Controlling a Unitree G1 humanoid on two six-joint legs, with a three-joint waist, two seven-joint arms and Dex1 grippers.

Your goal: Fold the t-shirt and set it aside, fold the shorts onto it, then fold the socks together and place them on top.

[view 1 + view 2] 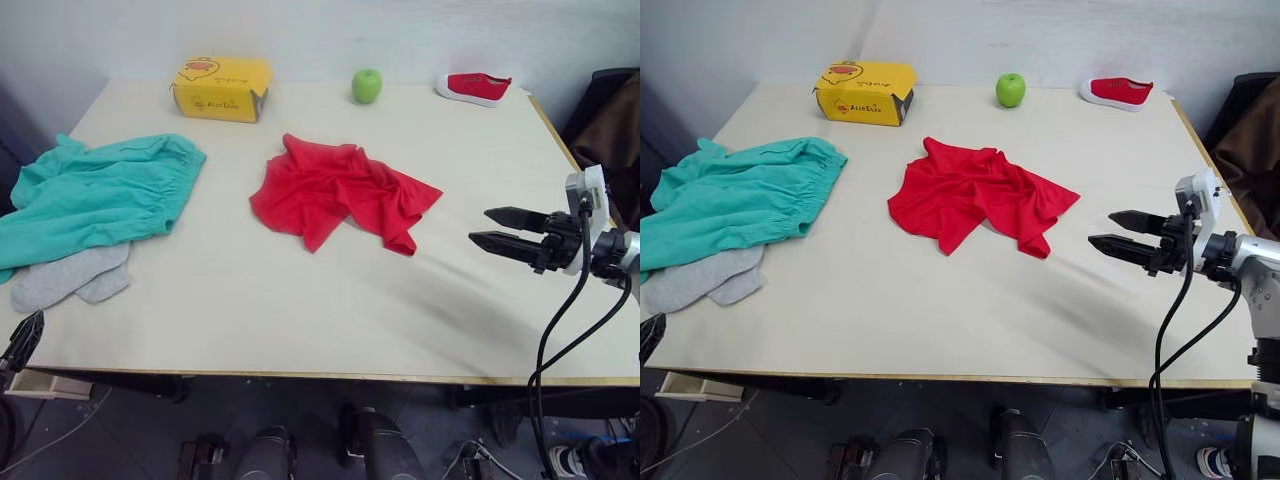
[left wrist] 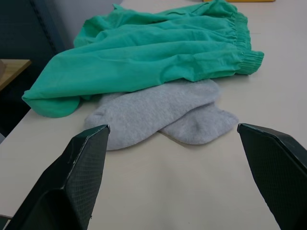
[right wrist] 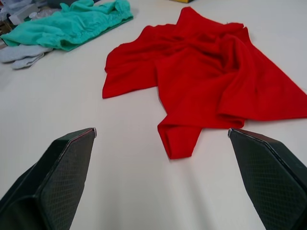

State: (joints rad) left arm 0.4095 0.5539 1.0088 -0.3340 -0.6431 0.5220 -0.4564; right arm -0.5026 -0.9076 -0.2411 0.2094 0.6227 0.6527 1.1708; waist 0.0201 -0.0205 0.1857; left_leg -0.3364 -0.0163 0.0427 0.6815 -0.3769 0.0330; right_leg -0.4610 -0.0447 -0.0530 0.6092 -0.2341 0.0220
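right pincer (image 1: 490, 228) gaping, empty, near crumpled t-shirt (image 1: 340, 190)

T-shirt (image 1: 340, 192): bright red, lying crumpled and unfolded near the table's middle, slightly toward the far side, folds bunching across it.
Shorts (image 1: 95, 195): teal, gathered elastic waistband facing right, lying loosely spread at the left edge.
Socks (image 1: 70, 277): light grey pair, overlapping each other, lying just near of the shorts, partly tucked under their hem.
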